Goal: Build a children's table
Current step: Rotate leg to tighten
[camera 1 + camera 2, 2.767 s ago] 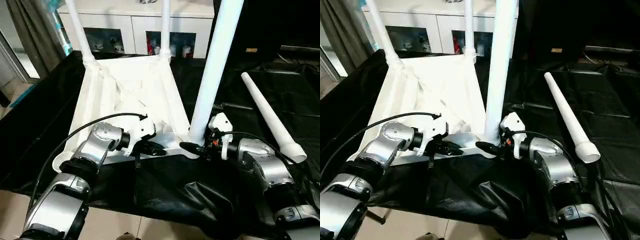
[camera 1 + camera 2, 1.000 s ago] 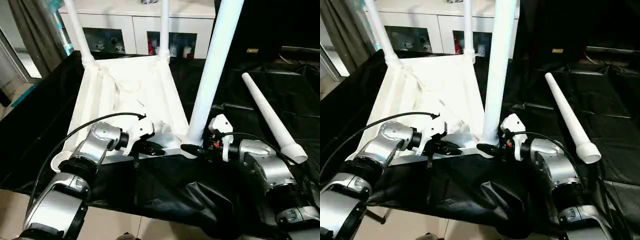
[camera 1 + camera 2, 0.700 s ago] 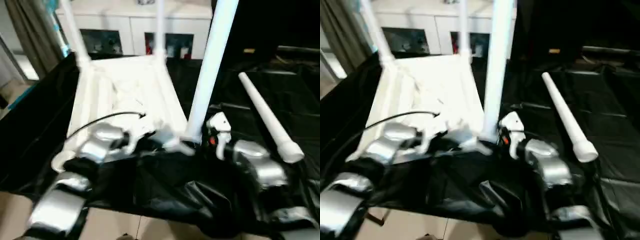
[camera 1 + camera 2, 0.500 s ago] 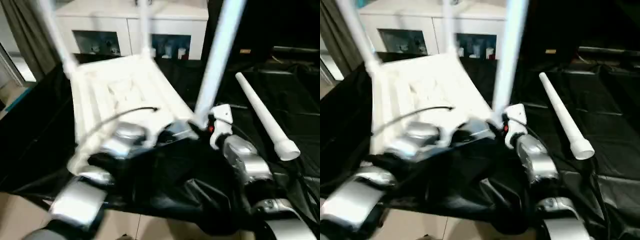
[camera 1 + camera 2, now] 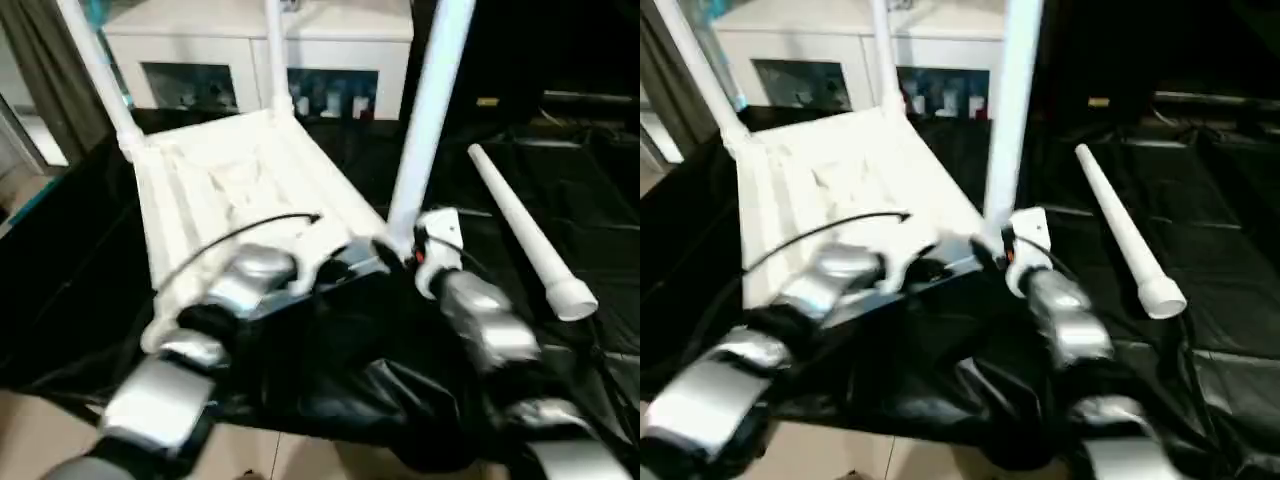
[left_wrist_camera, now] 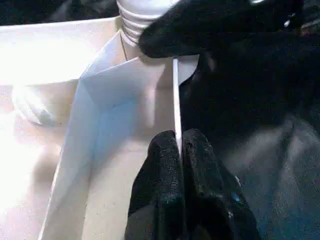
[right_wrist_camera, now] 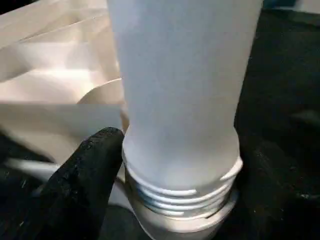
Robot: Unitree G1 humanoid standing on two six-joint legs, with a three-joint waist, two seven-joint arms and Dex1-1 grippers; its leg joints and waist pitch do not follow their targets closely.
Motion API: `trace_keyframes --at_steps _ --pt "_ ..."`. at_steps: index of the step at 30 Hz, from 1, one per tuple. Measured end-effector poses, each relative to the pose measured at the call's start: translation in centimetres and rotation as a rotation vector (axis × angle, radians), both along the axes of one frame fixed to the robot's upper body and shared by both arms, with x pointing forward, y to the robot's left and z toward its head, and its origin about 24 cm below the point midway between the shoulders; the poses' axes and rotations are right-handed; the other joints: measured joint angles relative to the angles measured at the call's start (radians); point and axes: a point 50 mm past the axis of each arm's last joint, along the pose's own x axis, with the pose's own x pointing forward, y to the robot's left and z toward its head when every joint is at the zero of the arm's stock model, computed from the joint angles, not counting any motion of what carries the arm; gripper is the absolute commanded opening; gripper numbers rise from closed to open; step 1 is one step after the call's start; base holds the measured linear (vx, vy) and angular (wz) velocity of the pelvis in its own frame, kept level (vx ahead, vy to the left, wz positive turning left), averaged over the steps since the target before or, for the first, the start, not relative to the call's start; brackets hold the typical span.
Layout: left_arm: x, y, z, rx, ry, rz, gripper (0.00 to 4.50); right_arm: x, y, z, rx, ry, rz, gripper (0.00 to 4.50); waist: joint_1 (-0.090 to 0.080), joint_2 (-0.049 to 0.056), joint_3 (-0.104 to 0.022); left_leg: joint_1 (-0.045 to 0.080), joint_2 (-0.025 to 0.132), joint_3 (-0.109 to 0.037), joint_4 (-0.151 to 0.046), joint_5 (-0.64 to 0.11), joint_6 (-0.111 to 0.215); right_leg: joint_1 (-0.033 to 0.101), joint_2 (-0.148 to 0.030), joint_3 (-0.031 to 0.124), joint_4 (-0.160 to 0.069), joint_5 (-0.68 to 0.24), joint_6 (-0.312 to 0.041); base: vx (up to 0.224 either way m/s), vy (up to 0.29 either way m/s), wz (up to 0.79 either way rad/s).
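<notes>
The left gripper [image 6: 179, 165] was pinched shut on the thin rim wall of the children's table [image 5: 230, 190], which lay upside down on the black sheet [image 5: 330, 390], and it gripped that near edge just beside the corner socket where the right arm was working. The right gripper [image 7: 165, 165] stood around the base of the nearest leg [image 5: 425, 120], one black finger [image 7: 85, 175] against the threaded collar and the other side hidden behind the tube; its jaws looked spread about as wide as the leg, but whether they were squeezing it or loose around it could not be told. Compared with a second earlier, the whole top had swung: its near edge, which had lain square across the robot's front, now ran at a slant, with the socket corner carried farther from the robot, and both forearms had followed it round. The nearest leg stayed upright in its socket, as did the two far legs [image 5: 275, 60] by the white cabinet [image 5: 330, 40]. The fourth leg [image 5: 520, 235] lay loose on the sheet, well to the right of the socket corner. The turn probably served to seat or tighten the third leg, leaving one leg to fit.
</notes>
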Motion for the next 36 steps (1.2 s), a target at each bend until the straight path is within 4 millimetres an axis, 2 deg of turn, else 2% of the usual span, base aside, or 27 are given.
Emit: trace_keyframes --at_steps 4,5,10,12,14,18,19,23,26,30,36 --pt "-0.5 1.4 0.1 0.002 0.011 -0.077 0.00 -0.8 -1.0 0.4 -0.034 0.007 0.151 3.56 0.006 0.000 0.000 -0.001 0.000 0.000 0.001 0.000 0.000 -0.001 0.000 0.000 -0.001 -0.001 0.000 0.000 0.000 0.00" --pt "-0.7 1.7 0.1 0.000 0.022 -0.108 0.00 -1.1 -1.3 0.5 -0.040 0.014 0.198 3.56 0.012 0.000 0.000 -0.001 0.000 0.000 0.001 0.000 0.000 -0.001 0.000 0.000 -0.001 -0.001 0.001 0.000 0.000 0.00" --pt "-1.6 2.8 0.2 -0.011 0.063 -0.200 0.00 -1.7 -1.2 0.8 -0.030 0.045 0.338 3.56 0.020 -0.001 0.001 -0.001 0.000 0.000 0.001 0.000 0.000 -0.004 0.000 0.000 0.000 -0.002 0.001 0.000 0.000 0.00" --pt "-1.7 3.0 0.3 -0.013 0.067 -0.209 0.00 -1.8 -1.1 0.8 -0.023 0.050 0.362 3.56 0.020 -0.001 0.001 -0.001 0.000 0.001 0.002 0.000 0.000 -0.004 -0.001 0.000 0.000 -0.002 0.001 0.000 0.000 0.00" --pt "-1.8 3.1 0.3 -0.012 0.071 -0.216 0.00 -1.9 -1.2 0.9 -0.028 0.056 0.382 3.31 0.019 -0.001 0.001 -0.001 0.000 0.001 0.002 0.000 0.000 -0.004 -0.001 0.000 0.000 -0.002 0.001 0.000 0.000 0.00" --pt "-1.8 3.2 0.3 -0.011 0.074 -0.217 0.00 -2.0 -1.1 1.0 -0.024 0.058 0.400 3.21 0.020 -0.002 0.001 -0.001 0.000 0.001 0.002 0.000 0.000 -0.004 -0.001 0.000 0.000 -0.002 0.001 0.000 0.000 0.00" --pt "-1.8 3.2 0.3 -0.011 0.075 -0.216 0.00 -2.0 -1.1 1.0 -0.022 0.060 0.401 3.03 0.020 -0.002 0.001 -0.001 0.000 0.001 0.002 0.000 0.000 -0.004 -0.001 0.000 0.000 -0.002 0.001 0.000 0.000 0.00" --pt "-1.9 3.2 0.3 -0.010 0.075 -0.211 0.00 -2.0 -0.9 1.0 -0.019 0.061 0.392 2.81 0.018 -0.002 0.001 -0.001 0.000 0.001 0.002 0.000 0.000 -0.004 -0.001 0.000 0.000 -0.002 0.001 0.000 0.000 0.00" --pt "-1.5 2.6 0.1 -0.005 0.052 -0.160 0.00 -1.7 -0.8 0.7 -0.020 0.057 0.312 2.79 0.017 -0.003 0.001 -0.001 0.000 0.001 0.002 0.000 0.000 -0.003 -0.001 0.000 0.000 -0.002 0.001 0.000 0.000 0.00" --pt "-0.5 0.6 0.0 0.007 0.021 -0.040 0.00 -0.4 -0.6 0.2 -0.025 0.049 0.075 2.77 0.015 -0.005 0.000 0.001 -0.001 0.001 0.003 -0.002 -0.003 -0.001 -0.002 0.000 0.000 -0.003 0.005 0.000 0.000 0.00" --pt "0.2 -2.9 -0.2 0.000 0.008 0.107 0.00 1.2 1.1 -0.1 -0.005 0.049 -0.288 2.77 0.009 -0.006 0.000 0.005 -0.001 0.001 0.002 -0.002 -0.004 0.002 -0.002 0.000 0.000 -0.003 0.006 0.000 0.000 0.00"
